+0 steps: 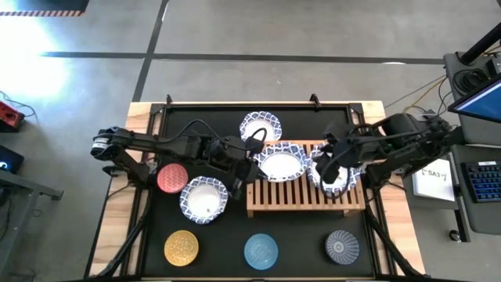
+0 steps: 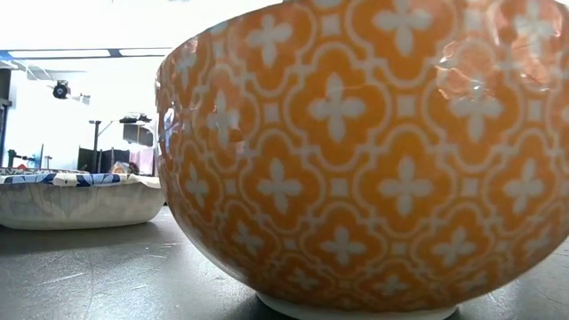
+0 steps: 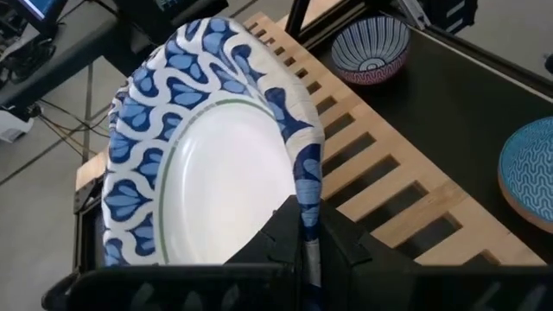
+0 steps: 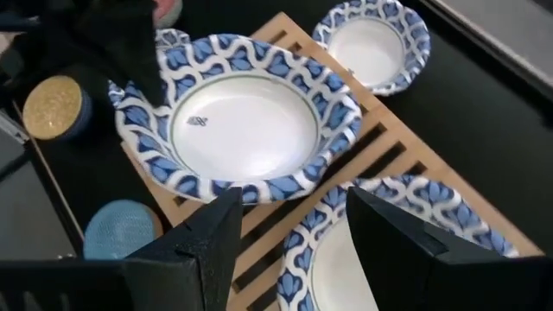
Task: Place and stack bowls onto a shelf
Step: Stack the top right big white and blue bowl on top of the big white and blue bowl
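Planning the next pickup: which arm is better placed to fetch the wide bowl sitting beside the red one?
Left. Its hand, though shut on a wide bowl at the shelf, is next to that bowl; the right hand is open over the shelf's far end.

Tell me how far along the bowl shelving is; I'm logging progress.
Done: one wide bowl. In hand: the left gripper pinches a wide bowl over the shelf; the right gripper, open, straddles the placed one's rim. Left: two wide bowls and four small ones.
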### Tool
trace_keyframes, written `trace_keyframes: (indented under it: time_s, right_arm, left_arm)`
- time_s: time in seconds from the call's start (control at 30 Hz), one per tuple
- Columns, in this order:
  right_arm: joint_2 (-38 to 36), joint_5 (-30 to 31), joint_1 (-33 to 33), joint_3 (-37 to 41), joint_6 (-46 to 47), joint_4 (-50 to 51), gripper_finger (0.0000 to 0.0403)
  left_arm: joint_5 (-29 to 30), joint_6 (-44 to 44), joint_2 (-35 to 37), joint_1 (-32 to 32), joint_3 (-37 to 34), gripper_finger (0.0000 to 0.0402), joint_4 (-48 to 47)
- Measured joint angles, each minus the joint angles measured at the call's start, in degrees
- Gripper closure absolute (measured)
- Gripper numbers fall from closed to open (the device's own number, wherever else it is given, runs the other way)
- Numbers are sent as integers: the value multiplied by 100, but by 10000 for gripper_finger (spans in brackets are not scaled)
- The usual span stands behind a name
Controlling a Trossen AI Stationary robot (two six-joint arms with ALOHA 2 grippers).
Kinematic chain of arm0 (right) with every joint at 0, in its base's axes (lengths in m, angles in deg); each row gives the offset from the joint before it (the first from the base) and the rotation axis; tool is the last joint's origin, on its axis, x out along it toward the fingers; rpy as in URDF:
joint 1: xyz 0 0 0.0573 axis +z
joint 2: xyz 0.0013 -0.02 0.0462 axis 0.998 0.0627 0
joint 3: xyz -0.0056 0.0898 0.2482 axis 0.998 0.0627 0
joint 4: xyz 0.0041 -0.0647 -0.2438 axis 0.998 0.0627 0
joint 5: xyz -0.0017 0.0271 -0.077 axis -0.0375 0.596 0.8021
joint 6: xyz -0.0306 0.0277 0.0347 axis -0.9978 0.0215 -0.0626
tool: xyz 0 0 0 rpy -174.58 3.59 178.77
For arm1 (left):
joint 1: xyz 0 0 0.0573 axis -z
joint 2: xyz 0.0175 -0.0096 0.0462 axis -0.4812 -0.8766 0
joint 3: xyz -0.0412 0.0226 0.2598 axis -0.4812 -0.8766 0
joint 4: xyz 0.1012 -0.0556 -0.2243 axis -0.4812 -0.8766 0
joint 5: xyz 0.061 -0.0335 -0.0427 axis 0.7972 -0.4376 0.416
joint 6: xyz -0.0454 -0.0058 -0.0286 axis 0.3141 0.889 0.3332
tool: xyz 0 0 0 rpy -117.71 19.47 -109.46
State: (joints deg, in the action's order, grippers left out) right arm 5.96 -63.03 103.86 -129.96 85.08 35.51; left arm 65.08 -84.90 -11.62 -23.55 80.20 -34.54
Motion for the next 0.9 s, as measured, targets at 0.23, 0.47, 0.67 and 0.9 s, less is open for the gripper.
trace_keyframes:
  time_s: [0.23,0.47,0.67,0.9]
  right_arm:
    - [-413,278,-119,739,1488,8,205]
    - [-480,601,-356,933,1700,-519,205]
    - [-452,773,-760,758,1362,-821,204]
    - [-430,764,-1154,739,1285,-846,204]
  left_arm:
    - [943,-14,0,62,0,401,19]
    - [2473,-485,-137,294,0,401,332]
    - [3771,-920,-387,417,0,401,667]
    - [4635,-1739,-683,503,0,401,1649]
